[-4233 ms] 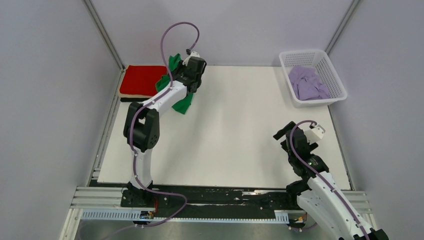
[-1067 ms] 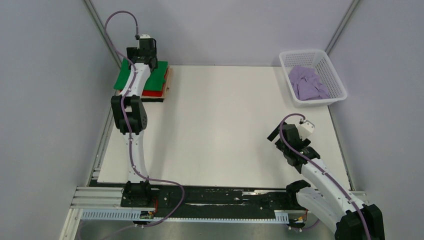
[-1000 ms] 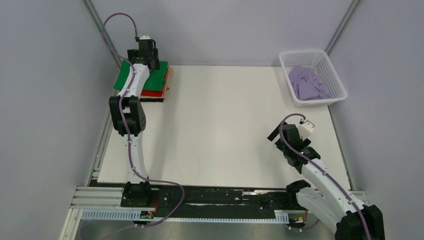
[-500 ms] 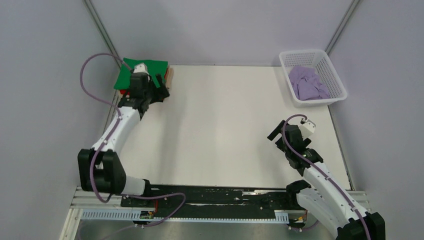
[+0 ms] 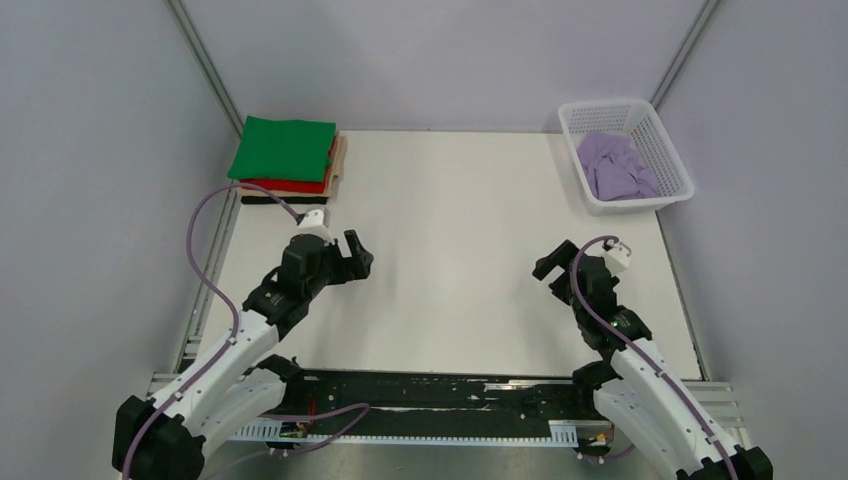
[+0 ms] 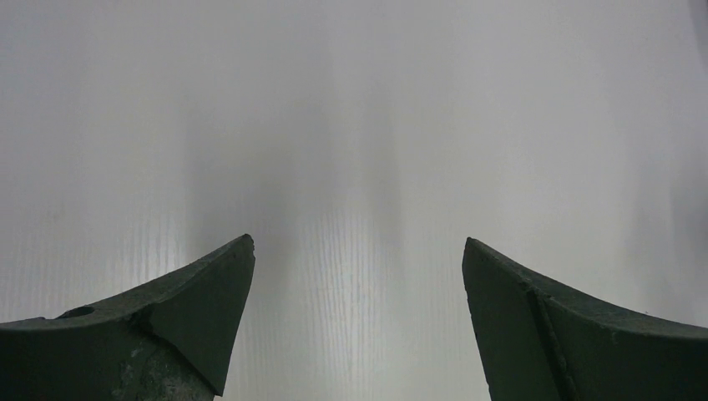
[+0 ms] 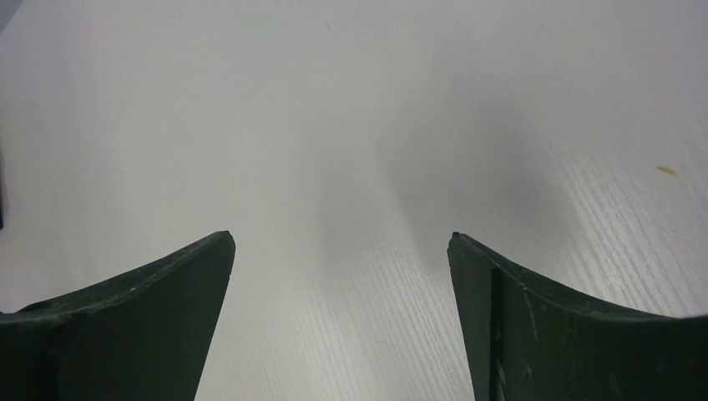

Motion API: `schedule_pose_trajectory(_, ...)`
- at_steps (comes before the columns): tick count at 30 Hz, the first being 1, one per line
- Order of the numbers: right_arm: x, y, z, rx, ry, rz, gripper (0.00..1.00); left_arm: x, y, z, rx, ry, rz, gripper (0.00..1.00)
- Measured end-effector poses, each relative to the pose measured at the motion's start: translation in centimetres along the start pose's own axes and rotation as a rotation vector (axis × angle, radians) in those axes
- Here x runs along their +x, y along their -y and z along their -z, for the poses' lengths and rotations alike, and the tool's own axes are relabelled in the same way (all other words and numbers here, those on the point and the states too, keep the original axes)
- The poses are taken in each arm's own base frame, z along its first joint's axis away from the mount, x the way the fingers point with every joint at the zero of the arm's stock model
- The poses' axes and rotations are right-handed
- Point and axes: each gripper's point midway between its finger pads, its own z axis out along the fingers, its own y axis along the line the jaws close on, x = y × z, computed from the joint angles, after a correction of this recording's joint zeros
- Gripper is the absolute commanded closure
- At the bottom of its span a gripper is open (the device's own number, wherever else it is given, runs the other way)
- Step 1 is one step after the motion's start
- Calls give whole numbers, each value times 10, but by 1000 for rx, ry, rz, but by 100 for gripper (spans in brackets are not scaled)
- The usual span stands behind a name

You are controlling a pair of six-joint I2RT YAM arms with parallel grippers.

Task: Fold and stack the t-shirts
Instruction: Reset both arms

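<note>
So, stack: green tee (image 5: 283,148) lying folded atop red tee (image 5: 290,186).
Basket (image 5: 640,108): lilac tee (image 5: 615,165) sitting unfolded, prob. last to do.
Arms: left end effector (image 5: 357,255) & right end effector (image 5: 552,264) hanging w/ jaws apart, empty.

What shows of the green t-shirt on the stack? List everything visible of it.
The green t-shirt is plain, bright green, soft-looking cloth, folded into a flat, roughly rectangular shape. No sleeve, collar or tag shows. It lies topmost on a stack at the far left corner of the table, resting on a red t-shirt whose near edge peeks out. A beige t-shirt edges the stack's right side, and a black t-shirt shows at the bottom. Nothing lies on it.
</note>
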Motion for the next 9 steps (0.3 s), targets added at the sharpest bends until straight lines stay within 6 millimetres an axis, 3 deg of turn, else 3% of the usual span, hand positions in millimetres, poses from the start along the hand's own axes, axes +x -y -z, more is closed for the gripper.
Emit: schedule_pose_trajectory(9,16,-16,-1,-127,-52,30,0,-9,-4,0,-29,33,5,0)
